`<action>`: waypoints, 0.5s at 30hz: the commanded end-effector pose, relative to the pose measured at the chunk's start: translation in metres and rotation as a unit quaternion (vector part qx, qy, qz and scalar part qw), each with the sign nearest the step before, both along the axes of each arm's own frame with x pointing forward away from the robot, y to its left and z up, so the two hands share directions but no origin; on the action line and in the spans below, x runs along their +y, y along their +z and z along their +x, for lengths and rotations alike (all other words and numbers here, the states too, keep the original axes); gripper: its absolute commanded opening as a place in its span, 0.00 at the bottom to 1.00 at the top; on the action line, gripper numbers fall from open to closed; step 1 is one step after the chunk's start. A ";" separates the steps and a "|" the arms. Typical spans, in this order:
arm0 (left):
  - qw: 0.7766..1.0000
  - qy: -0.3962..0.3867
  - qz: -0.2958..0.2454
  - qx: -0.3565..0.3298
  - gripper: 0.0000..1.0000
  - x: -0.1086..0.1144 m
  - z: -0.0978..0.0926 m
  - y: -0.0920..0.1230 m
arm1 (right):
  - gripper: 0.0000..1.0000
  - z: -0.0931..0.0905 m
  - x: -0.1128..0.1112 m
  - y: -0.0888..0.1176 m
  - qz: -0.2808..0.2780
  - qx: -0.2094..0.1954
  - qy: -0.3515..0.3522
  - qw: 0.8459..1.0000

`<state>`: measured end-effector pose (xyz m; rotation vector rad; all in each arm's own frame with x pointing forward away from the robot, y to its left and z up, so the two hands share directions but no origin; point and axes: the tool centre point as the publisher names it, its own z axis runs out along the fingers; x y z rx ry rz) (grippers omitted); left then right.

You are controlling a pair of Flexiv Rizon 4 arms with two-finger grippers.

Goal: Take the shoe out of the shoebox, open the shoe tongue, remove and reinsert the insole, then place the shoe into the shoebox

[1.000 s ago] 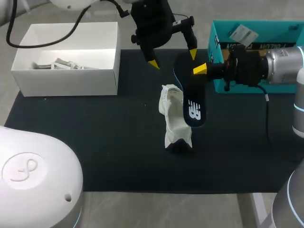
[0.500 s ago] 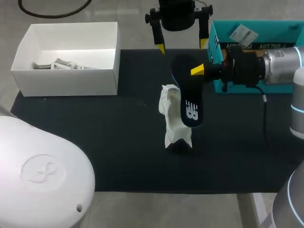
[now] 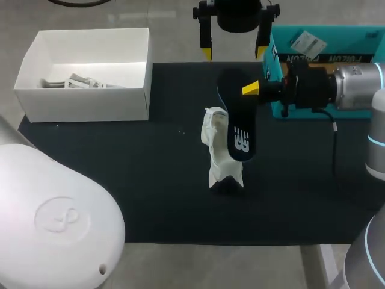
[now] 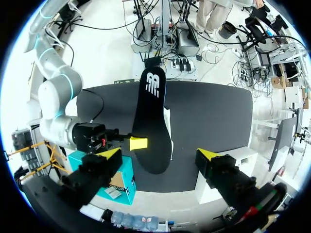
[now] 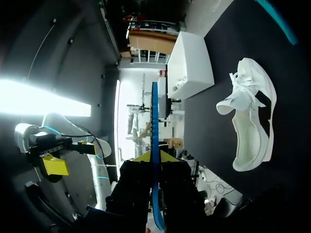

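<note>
The white shoe [image 3: 219, 152] lies on the black mat, its opening turned up; the right wrist view shows it [image 5: 252, 116] beside and below my gripper. My right gripper [image 3: 251, 89] is shut on the toe end of the black insole [image 3: 239, 123], holding it above the shoe. In the right wrist view the insole [image 5: 154, 126] stands edge-on between the fingertips [image 5: 167, 156]. My left gripper [image 3: 233, 53] hangs open over the mat's far edge, beyond the insole. In its own view the insole [image 4: 153, 121] lies ahead of the open left gripper [image 4: 159, 154], not touching it.
A white open box [image 3: 84, 99] with crumpled paper inside stands at the far left of the mat [image 3: 120, 180]. A teal box [image 3: 337, 42] stands at the far right, behind my right arm. The mat's near half holds nothing but the shoe.
My left gripper has drawn back from beside the insole to the mat's far edge and squared up, still open. The right gripper and insole have barely shifted.
</note>
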<state>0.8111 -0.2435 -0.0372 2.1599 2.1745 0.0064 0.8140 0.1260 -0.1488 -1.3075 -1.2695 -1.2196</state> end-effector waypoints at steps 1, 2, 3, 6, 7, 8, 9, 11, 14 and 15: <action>1.000 0.000 -0.003 0.001 1.00 0.002 -0.001 0.000 | 0.00 -0.002 0.001 0.001 -0.001 -0.001 -0.002 1.000; 1.000 0.000 -0.003 0.002 1.00 0.002 -0.002 -0.001 | 0.00 -0.002 0.001 0.001 -0.001 -0.001 -0.002 1.000; 1.000 0.000 -0.003 0.002 1.00 0.002 -0.002 -0.001 | 0.00 -0.002 0.001 0.001 -0.001 -0.001 -0.002 1.000; 1.000 0.000 -0.003 0.003 1.00 0.003 -0.003 -0.002 | 0.00 -0.004 0.002 0.001 -0.001 0.000 -0.002 1.000; 1.000 0.000 -0.003 0.003 1.00 0.003 -0.004 -0.002 | 0.00 -0.004 0.003 0.001 -0.002 -0.001 -0.001 1.000; 1.000 0.000 -0.003 0.002 1.00 0.003 -0.004 -0.002 | 0.00 -0.004 0.003 0.001 -0.002 -0.001 0.000 1.000; 1.000 0.000 -0.004 0.002 1.00 0.003 -0.005 -0.001 | 0.00 -0.004 0.003 0.001 -0.002 -0.001 0.000 1.000; 1.000 0.000 -0.006 0.002 1.00 0.003 -0.005 -0.001 | 0.00 -0.005 0.003 0.002 -0.002 -0.002 0.001 1.000; 1.000 -0.001 -0.010 0.001 1.00 0.003 -0.007 -0.002 | 0.00 -0.006 0.003 0.002 -0.003 -0.002 0.000 1.000; 1.000 -0.002 -0.012 0.001 1.00 0.003 -0.007 -0.002 | 0.00 -0.006 0.002 0.002 -0.003 -0.002 0.000 1.000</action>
